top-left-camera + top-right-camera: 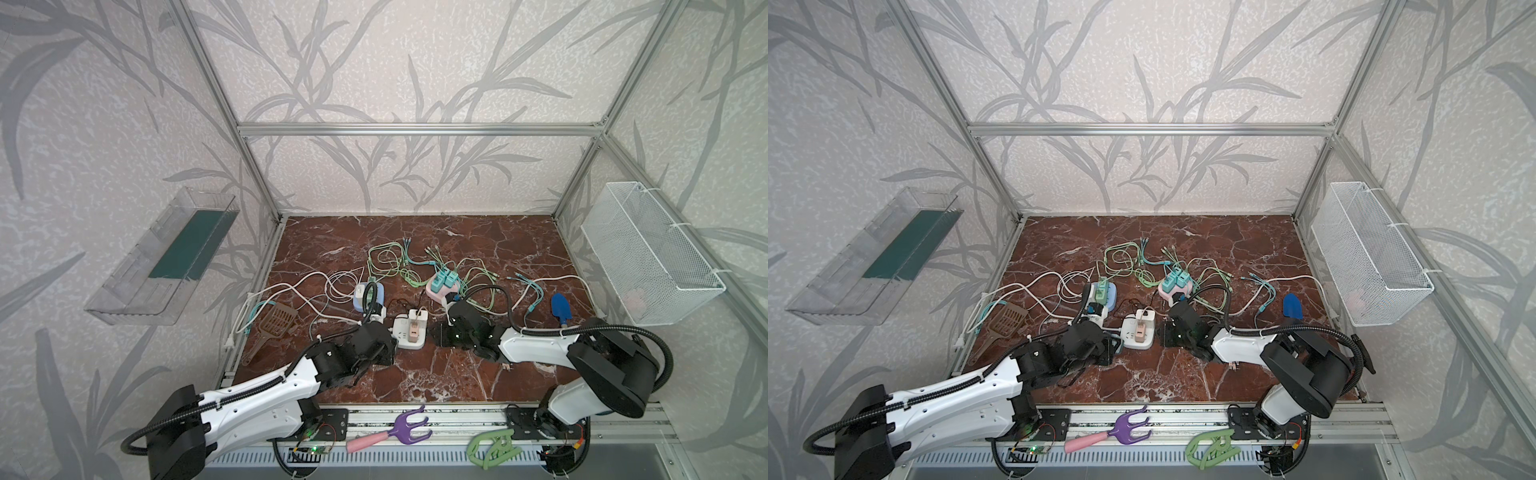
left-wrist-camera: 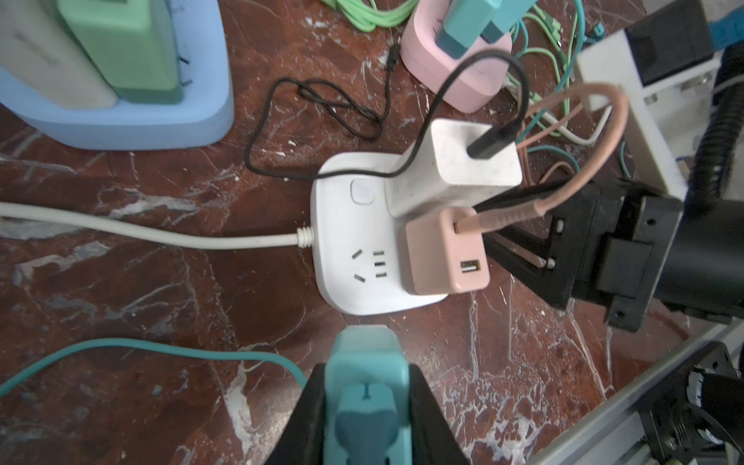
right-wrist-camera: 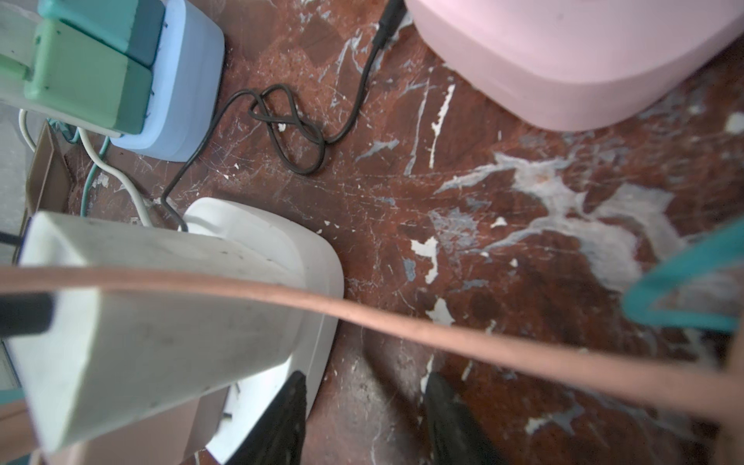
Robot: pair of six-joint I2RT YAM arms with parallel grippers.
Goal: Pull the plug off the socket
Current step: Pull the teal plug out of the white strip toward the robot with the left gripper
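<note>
Here, teal plug [image 2: 364, 362], boxy, rounded edges, matching cable [image 2: 161, 348].

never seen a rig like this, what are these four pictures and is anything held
The left arm and the right arm are robots at a marble-look table. Two pictures look down on the whole scene; the other two come from a camera on each arm's wrist. In the middle lies a white power strip with a white charger and a pink charger plugged in. Around it lie a blue strip, a pink strip and loose cables. The left hand is shut on a teal plug. The right hand is open, holding nothing.
</note>
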